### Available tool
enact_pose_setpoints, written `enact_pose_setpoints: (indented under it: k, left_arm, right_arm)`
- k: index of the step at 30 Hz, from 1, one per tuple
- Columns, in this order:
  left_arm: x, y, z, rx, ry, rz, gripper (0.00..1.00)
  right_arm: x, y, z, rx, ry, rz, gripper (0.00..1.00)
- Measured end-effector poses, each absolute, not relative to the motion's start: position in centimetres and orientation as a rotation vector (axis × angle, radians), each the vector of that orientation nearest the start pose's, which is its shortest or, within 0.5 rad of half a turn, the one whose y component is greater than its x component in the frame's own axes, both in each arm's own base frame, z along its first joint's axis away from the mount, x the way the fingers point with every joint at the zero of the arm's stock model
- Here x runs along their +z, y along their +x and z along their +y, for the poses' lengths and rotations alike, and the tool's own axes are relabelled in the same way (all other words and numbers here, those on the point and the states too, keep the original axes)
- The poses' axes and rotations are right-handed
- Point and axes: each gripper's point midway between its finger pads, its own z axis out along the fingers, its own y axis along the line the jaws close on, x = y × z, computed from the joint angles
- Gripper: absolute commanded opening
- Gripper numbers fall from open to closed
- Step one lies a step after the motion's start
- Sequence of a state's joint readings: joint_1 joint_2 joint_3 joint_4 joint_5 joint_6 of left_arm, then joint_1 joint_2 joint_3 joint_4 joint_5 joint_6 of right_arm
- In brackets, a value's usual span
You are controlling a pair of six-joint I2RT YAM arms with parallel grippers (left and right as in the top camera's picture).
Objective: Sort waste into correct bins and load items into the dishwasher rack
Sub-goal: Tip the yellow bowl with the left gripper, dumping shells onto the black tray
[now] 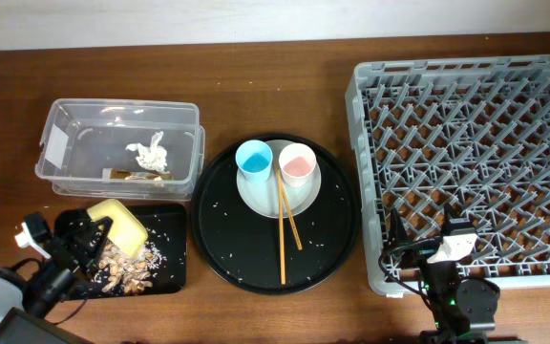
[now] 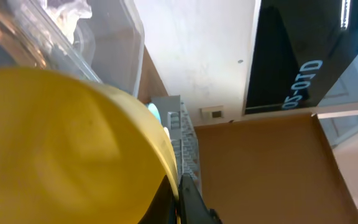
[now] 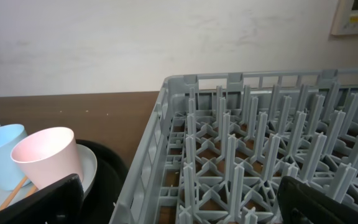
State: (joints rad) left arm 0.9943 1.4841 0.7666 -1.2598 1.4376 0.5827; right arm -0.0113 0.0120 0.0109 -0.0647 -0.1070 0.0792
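Your left hand (image 1: 91, 232), at the lower left of the overhead view, was clamped on the rim of the yellow bowl (image 1: 117, 225). It held the bowl tipped above the small black tray (image 1: 172, 266). I judge the tilt was meant to shed scraps: the food scraps (image 1: 127, 268) and pale crumbs lay in that tray just below the bowl's lower edge. The clear tub (image 1: 122, 103) at the upper left held the crumpled tissue (image 1: 148, 153) and the gold-brown wrapper (image 1: 137, 174), so the dry waste looked sorted.

The round black tray (image 1: 246, 253) at the centre of the table (image 1: 285, 86) carried the pale plate (image 1: 256, 196). The blue cup (image 1: 253, 159) and pink cup (image 1: 296, 163) stood upright on the plate. The 2 chopsticks (image 1: 283, 229) lay from the plate down across the tray. The dishwasher rack (image 1: 466, 124) on the right held nothing I could see, so loading seemed not yet begun.

Your right hand (image 1: 447, 250) waited at the rack's lower edge. Its wrist view showed the fingers (image 3: 55, 199) spread wide and holding nothing.

Much was hidden. In the left wrist view the bowl filled the lower left of the frame as a yellow blur. You could not tell there how the fingers sat on the rim, or whether any food clung inside. In the overhead view the arm covered the black tray's left end. Both arms were cut off by the bottom edge.
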Motion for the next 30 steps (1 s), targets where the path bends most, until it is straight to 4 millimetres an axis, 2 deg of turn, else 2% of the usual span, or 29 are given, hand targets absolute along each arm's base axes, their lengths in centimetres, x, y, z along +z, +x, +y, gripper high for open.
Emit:
enact_pose_setpoints:
  k: [3,5,9,12,22,27,30]
  left_arm:
    - [17.3,24.2,6.2,-1.457,-0.732,1.787,0.00]
    - [17.2,24.5,7.1,-1.410,-0.704,1.773,0.00]
    - [17.8,23.8,7.4,-1.476,-0.841,1.718,0.00]
    - [17.6,24.0,7.8,-1.426,-0.780,1.723,0.00]
    - [17.9,23.9,7.7,-1.454,-0.829,1.757,0.00]
    - [20.3,25.2,7.2,-1.421,-0.707,1.880,0.00]
    - [22.4,26.2,5.6,-1.395,-0.558,1.957,0.00]
  right_arm:
    - [16.0,24.6,1.6,0.139,-0.008,1.638,0.98]
    - [16.0,24.6,1.6,0.140,-0.007,1.638,0.98]
    - [16.0,24.6,1.6,0.139,-0.008,1.638,0.98]
    - [16.0,24.6,1.6,0.139,-0.008,1.638,0.98]
    - [16.0,24.6,1.6,0.139,-0.008,1.638,0.98]
    - [16.0,24.6,1.6,0.140,-0.008,1.638,0.98]
    - [16.0,24.6,1.6,0.139,-0.008,1.638,0.98]
